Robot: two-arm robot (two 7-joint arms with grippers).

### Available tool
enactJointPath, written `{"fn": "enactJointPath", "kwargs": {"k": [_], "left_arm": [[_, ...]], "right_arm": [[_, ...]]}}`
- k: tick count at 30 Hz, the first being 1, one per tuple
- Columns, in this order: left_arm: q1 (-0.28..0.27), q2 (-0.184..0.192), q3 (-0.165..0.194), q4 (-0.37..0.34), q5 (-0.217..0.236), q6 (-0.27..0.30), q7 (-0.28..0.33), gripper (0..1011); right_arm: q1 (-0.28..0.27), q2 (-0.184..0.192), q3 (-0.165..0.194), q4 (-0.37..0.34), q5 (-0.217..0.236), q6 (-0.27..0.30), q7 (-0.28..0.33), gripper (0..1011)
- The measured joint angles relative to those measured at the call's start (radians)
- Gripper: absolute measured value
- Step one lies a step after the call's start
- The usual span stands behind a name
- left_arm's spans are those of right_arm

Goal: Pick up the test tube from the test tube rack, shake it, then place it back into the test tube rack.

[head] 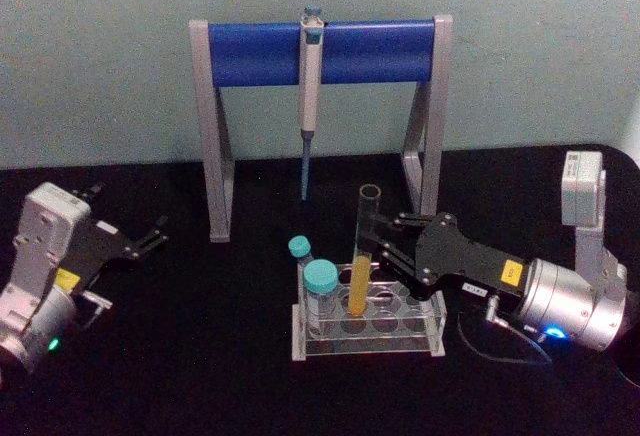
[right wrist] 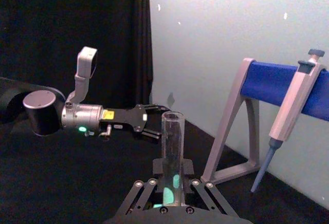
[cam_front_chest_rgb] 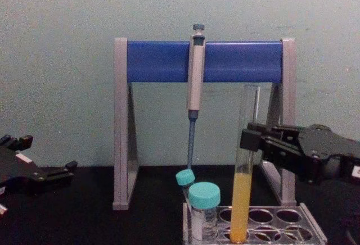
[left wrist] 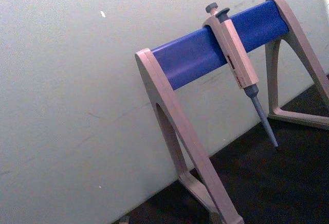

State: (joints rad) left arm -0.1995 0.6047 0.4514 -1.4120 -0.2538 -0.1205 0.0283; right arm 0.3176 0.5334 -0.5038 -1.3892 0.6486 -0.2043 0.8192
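Starting nearest you, the test tube rack (head: 437, 331) holds the test tube (head: 362, 276) upright in a hole, your right gripper (head: 376, 241) clamped on its glass above the liquid. Your left gripper (head: 128, 218) rests far left, jaws spread; behind, the pipette (head: 310, 96) hangs on its stand (head: 215, 146).

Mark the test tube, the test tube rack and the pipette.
test tube (cam_front_chest_rgb: 242, 205): chest view, on its yellow liquid section.
test tube rack (head: 370, 345): head view, on its clear front wall.
pipette (head: 311, 76): head view, on its grey body.
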Motion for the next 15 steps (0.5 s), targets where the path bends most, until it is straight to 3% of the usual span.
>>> {"fn": "enactJointPath", "kwargs": {"k": [15], "left_arm": [[0.0, 0.0, 0.0, 0.0, 0.0, 0.0, 0.0, 1001]], "right_arm": [[0.009, -0.012, -0.012, 0.011, -0.035, -0.012, -0.001, 213]]}}
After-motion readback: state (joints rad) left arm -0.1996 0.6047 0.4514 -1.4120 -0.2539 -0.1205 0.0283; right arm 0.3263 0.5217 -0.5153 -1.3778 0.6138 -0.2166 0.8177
